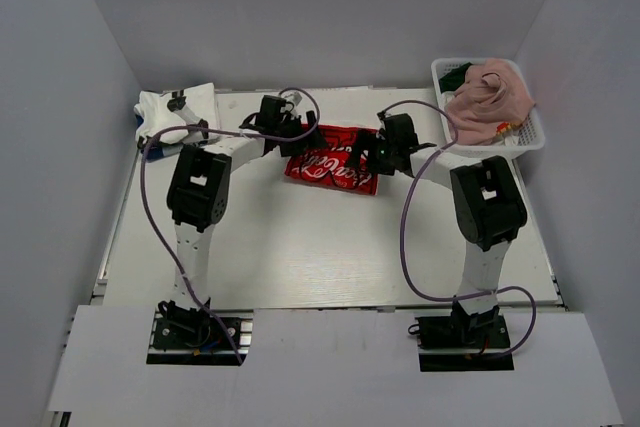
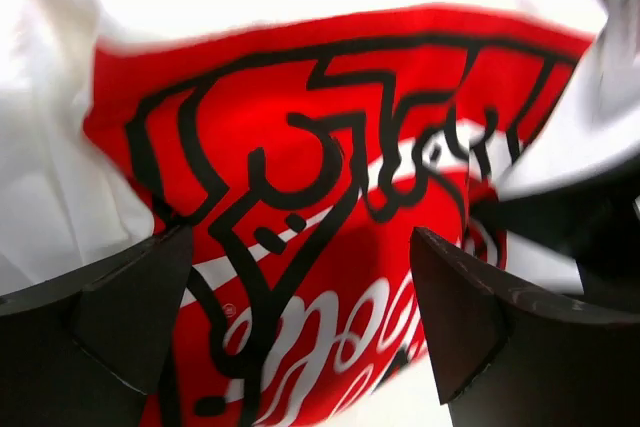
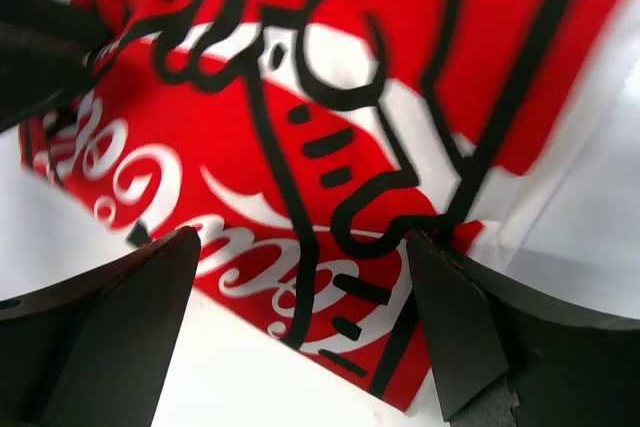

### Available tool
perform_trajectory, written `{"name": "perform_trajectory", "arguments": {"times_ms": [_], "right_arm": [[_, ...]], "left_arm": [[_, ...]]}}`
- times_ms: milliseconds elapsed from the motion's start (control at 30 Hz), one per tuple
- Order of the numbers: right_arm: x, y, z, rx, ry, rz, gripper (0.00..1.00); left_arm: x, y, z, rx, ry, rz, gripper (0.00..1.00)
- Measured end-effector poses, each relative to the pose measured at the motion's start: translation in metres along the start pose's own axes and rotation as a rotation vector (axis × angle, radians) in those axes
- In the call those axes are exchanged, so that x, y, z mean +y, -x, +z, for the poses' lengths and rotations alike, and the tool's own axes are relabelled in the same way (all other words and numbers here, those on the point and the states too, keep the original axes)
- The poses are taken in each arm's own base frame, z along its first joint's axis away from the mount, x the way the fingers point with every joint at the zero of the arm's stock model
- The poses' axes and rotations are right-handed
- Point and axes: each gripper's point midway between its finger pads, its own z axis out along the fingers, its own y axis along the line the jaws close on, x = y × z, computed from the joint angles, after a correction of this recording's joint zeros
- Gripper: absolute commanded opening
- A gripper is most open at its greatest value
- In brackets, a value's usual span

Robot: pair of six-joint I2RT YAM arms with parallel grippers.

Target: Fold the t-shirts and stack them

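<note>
Left back corner of the table [image 1: 300,247]: a white shirt [image 1: 160,117] is sitting in a compact bundle. I'm reading that as the start of the stack. From above I can't count the layers or judge how neat the fold is, and the left arm's cable is crossing over it.

The left gripper [image 1: 290,142] is hanging over the left end of the Coca-Cola shirt [image 1: 335,169], jaws spread wide and gripping nothing. Its wrist view is showing only print between the fingers.

The Coca-Cola shirt is lying mid-table toward the back, red print up, as a small rectangle. It looks folded or close to it, and it's well apart from the white bundle, so it isn't stacked yet. Both grippers are covering its ends, so the edges and sleeves aren't checkable.

The right gripper [image 1: 372,152] is hanging over the right end of that shirt, jaws likewise released and empty.

Right back corner: the basket [image 1: 530,142] is holding a heaped pink shirt [image 1: 490,97] with a dark green shirt [image 1: 455,75] peeking out behind it. Both are unfolded, so most of the job is remaining. Whatever's under the pink heap is hidden.
</note>
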Motion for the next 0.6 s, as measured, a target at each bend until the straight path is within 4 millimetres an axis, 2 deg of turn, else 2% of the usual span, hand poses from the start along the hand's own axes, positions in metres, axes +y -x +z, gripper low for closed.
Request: {"name": "perform_trajectory", "arguments": {"times_ms": [67, 133, 200, 433, 500, 600], "right_arm": [[-0.002, -0.016, 0.001, 0.033, 0.017, -0.001, 0.90], [0.002, -0.020, -0.001, 0.036, 0.037, -0.009, 0.90], [0.008, -0.032, -0.008, 0.052, 0.054, -0.020, 0.90], [0.034, -0.114, -0.066, 0.207, 0.107, -0.094, 0.90], [0.044, -0.124, -0.079, 0.226, 0.125, -0.126, 0.90], [0.057, -0.115, -0.091, 0.189, 0.157, -0.160, 0.90]], "left_arm": [[0.002, -0.023, -0.020, 0.034, 0.017, -0.018, 1.00], [0.002, -0.041, -0.037, 0.053, 0.027, -0.026, 1.00], [0.002, -0.066, -0.057, 0.089, 0.041, -0.039, 1.00], [-0.020, -0.144, -0.120, 0.202, 0.086, -0.038, 1.00], [-0.028, -0.152, -0.136, 0.197, 0.100, -0.026, 1.00], [-0.036, -0.134, -0.149, 0.117, 0.117, -0.005, 1.00]]}}
